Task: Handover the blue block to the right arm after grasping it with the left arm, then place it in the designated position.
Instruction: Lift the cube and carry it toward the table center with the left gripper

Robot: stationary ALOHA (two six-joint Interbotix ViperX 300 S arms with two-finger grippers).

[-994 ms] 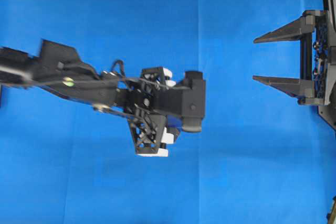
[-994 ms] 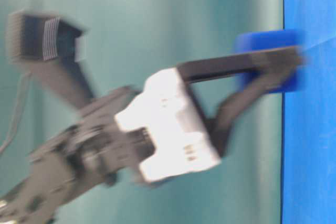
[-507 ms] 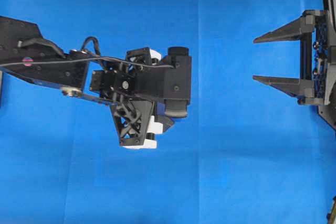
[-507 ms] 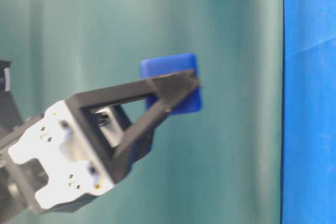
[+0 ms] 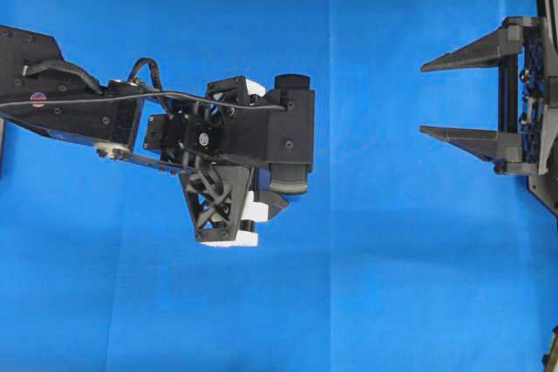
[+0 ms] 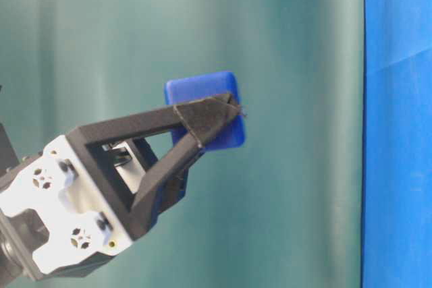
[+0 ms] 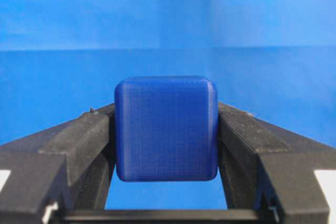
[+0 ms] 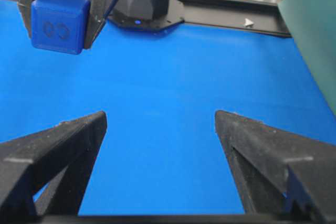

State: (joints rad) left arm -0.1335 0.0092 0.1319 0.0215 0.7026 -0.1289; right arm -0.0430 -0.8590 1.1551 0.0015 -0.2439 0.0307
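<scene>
The blue block (image 7: 166, 128), a small dark-blue cube with rounded edges, sits clamped between the two black fingers of my left gripper (image 7: 166, 115). In the table-level view the block (image 6: 196, 90) hangs well off the blue cloth (image 6: 398, 133), with the left gripper (image 6: 229, 109) shut on it. From overhead the left arm (image 5: 244, 150) covers the block. My right gripper (image 5: 424, 98) stands wide open at the right edge, pointing left, nothing between its fingers. In the right wrist view the block (image 8: 56, 22) is far ahead at the upper left, beyond the right gripper (image 8: 160, 115).
Bright blue cloth (image 5: 366, 302) covers the table. Beyond it in the right wrist view stand the left arm's black base (image 8: 144, 3), a black frame rail (image 8: 231, 20) and a green curtain (image 8: 315, 30).
The left gripper has risen from the cloth with the block and drifted slightly left in the overhead view. The right gripper has not moved.
</scene>
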